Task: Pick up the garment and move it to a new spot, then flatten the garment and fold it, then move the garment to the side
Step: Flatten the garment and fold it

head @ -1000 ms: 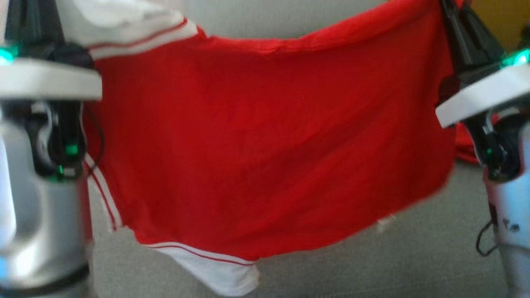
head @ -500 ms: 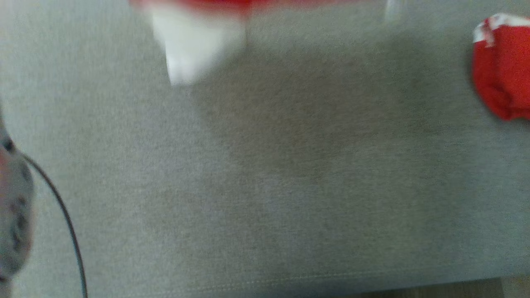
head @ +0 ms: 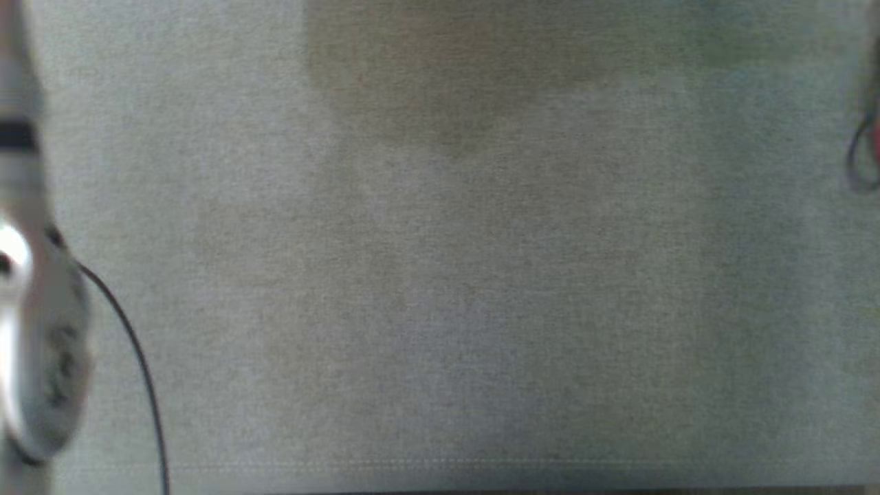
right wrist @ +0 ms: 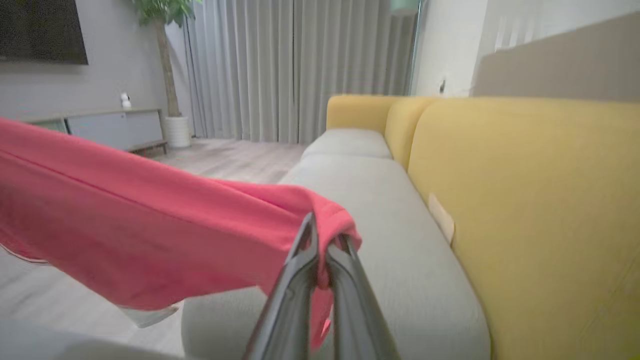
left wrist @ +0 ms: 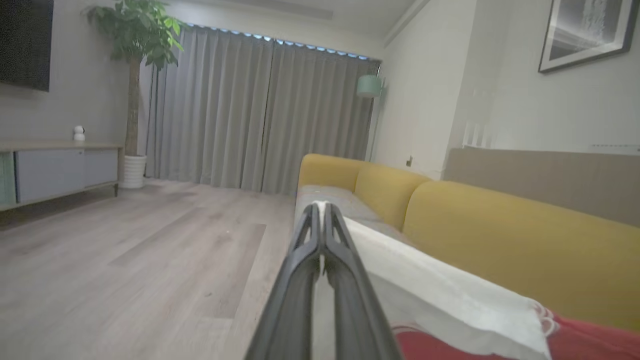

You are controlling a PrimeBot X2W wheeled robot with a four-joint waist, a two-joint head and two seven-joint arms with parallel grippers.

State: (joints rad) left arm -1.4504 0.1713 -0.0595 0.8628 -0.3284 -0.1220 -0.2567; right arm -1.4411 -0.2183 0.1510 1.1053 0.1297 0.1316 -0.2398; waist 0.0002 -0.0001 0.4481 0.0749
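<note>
Presently, in the head view, the grey sofa seat lies below with a broad shadow near its top edge and a pale forearm at the left. The landing spot cannot be judged against the cloth from here, so a misplaced lay-down is a risk. In the left wrist view, the left gripper has its fingers pressed together on a thin edge of the garment, at a white sleeve with the red body beyond; so slight a bite could slip under tension. In the right wrist view, the right gripper is clamped on a bunched red edge — the cloth spans leftward, sagging, held aloft above seat and floor — and a hanging part is liable to tuck under on landing.
</note>
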